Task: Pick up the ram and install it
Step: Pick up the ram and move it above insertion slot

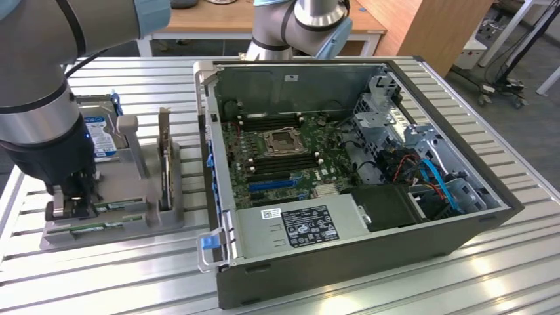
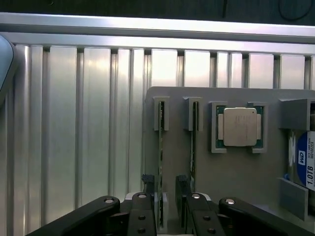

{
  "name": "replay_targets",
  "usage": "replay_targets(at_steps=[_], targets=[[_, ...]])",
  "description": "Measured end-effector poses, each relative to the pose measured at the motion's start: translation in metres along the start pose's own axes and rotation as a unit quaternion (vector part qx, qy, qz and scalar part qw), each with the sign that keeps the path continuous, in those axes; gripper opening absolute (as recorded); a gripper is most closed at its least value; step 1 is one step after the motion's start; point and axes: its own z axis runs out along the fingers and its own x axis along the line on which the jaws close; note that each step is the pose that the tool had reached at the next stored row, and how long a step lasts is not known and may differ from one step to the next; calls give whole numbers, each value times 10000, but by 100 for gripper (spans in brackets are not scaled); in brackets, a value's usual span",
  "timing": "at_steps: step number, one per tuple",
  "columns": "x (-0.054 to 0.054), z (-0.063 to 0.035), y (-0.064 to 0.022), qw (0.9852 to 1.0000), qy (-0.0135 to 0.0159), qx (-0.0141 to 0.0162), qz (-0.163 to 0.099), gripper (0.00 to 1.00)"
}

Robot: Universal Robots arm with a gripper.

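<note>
1. Exterior view's left: arm (image 1: 39, 111) low over a grey holder (image 1: 144, 220) on the slatted surface (image 1: 105, 282).
2. Fingers (image 2: 149, 191) part open, one on each side of the ram (image 2: 160, 147), not clamped. The ram stands on edge in a holder slot.
3. Second stick (image 2: 193, 142) just beside it, processor (image 2: 239, 127) further along.
4. Exterior view's right: open computer case (image 1: 350, 262).

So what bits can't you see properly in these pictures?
- Wrist view: one end of the ram is hidden behind the gripper, so I can't tell if they touch.
- Wrist view: the hard drive is cut off by the picture's edge.
- Exterior view: the memory slots are too small to tell filled from empty.
- Exterior view: the arm hides part of the grey holder.
</note>
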Motion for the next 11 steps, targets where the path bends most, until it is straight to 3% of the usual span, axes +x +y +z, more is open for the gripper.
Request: replay_targets(at_steps=[11], targets=[[2,94,-4,9996,13,-6,-282,31]])
